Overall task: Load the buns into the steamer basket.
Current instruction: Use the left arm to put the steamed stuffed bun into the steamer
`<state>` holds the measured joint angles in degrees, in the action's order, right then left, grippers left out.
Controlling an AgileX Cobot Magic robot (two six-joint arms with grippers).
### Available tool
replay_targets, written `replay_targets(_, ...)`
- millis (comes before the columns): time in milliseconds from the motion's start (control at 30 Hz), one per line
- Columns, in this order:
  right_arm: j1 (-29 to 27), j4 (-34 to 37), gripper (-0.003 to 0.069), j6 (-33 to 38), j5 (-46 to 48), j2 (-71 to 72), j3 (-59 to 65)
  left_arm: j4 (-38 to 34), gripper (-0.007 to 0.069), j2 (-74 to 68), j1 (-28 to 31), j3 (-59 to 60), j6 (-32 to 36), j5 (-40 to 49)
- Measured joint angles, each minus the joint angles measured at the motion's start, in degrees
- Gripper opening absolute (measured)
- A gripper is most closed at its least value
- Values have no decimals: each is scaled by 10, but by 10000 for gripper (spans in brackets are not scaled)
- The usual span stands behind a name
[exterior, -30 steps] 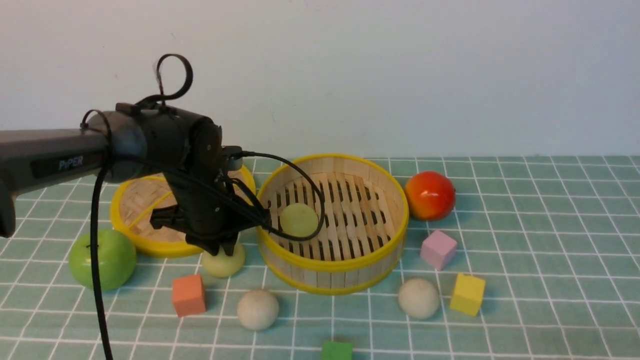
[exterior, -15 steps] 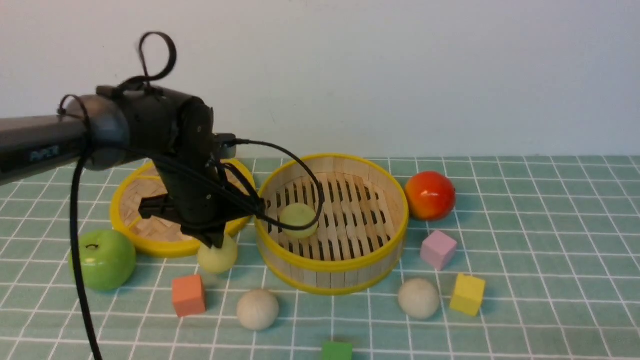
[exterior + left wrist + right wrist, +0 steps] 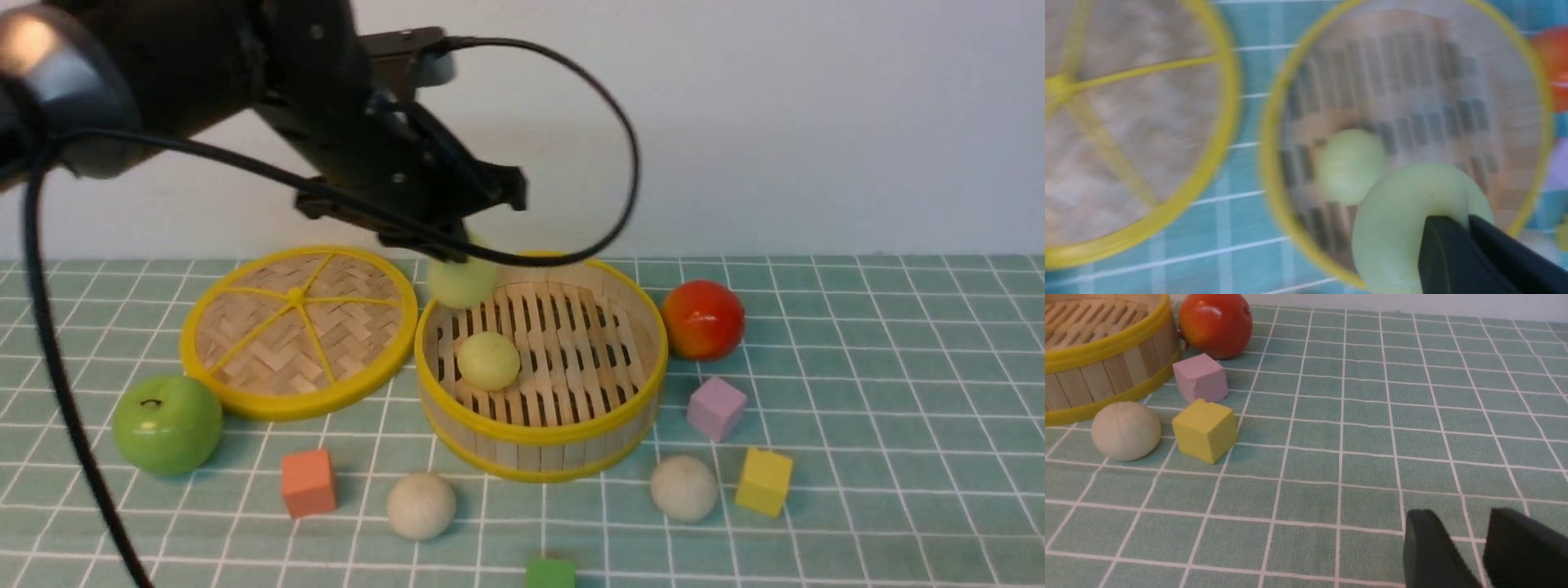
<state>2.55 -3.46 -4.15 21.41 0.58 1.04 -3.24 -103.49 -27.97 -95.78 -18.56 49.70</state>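
Since a second ago, when it sat on the tabletop at the basket's (image 3: 539, 433) 8 o'clock, one green bun (image 3: 462, 284) has been lifted. The left fingers (image 3: 1449, 253) are clamped on it, and it hangs over the rim at 10 o'clock.
Second green bun (image 3: 488, 360): inside the basket, unmoved.
White buns (image 3: 421, 505) (image 3: 684, 487): on the tabletop at 7 and 5 o'clock, untouched.
Right fingers (image 3: 1429, 547): apart, empty.
Judged: one release short of half done.

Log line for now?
left hand: shut on yellow-green bun, over steamer basket rim | right hand: open | basket holds: second yellow-green bun
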Motion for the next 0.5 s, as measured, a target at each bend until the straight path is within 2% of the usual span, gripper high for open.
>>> replay_targets(100,0,0,239,0,0,0,0,-10,-7,-74,-48,-71,0,-5)
replay_targets(167,0,0,239,0,0,0,0,-12,-7,-117,-58,-107,-9,-6)
replay_targets(500,0,0,239,0,0,0,0,-29,18,-289,-63,-226,-45,-3)
